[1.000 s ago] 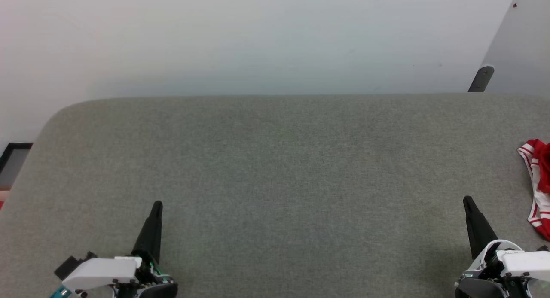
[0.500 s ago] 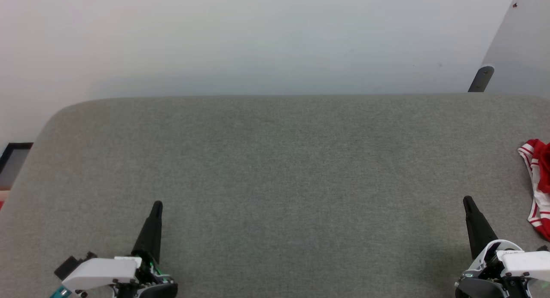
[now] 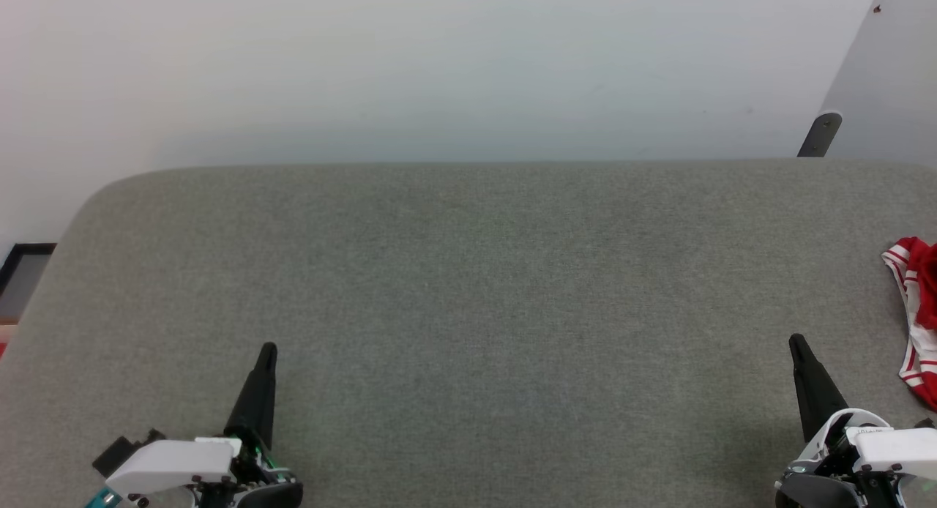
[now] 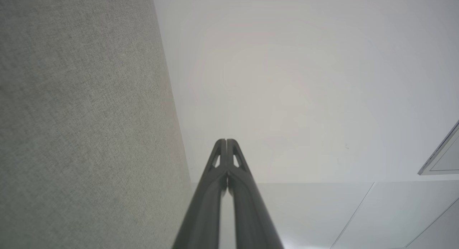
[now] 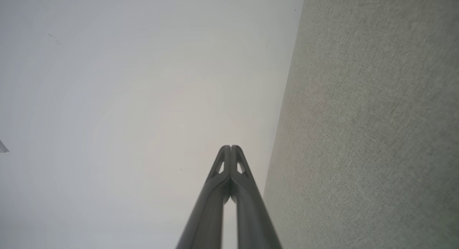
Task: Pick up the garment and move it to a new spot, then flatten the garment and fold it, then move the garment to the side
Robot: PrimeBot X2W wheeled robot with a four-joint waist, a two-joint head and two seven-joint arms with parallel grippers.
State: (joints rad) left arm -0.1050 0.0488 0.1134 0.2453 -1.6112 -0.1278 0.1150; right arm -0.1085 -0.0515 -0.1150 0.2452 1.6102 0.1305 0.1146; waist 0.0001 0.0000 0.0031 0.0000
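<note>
A grey fabric-covered surface (image 3: 483, 274) with a rounded far-left corner spreads across the head view, backed by a plain white wall (image 3: 439, 69). The garment (image 3: 921, 310) lies bunched on the far right of the surface, cut off by the edge of the view. What shows of it is red cloth with a band of red-and-white striped trim curling along its left side.

The left gripper (image 3: 268, 349) sits at the near left over the surface, with its dark fingers pressed together into a single point aimed at the far side. In the left wrist view its two fingers (image 4: 211, 191) meet at the tips with nothing between them, the grey fabric running along one side and the wall beyond.

The right gripper (image 3: 796, 341) sits at the near right, likewise pressed together and holding nothing. It is to the left of the garment, close to it but apart from it. The right wrist view shows its fingers (image 5: 247, 195) joined at the tips, against the wall and the grey fabric.

A dark bracket (image 3: 820, 135) stands at the far right, just behind the far edge of the surface, at the foot of a pale slanted panel (image 3: 893, 76). A black-framed object (image 3: 22, 270) shows past the left edge of the surface
</note>
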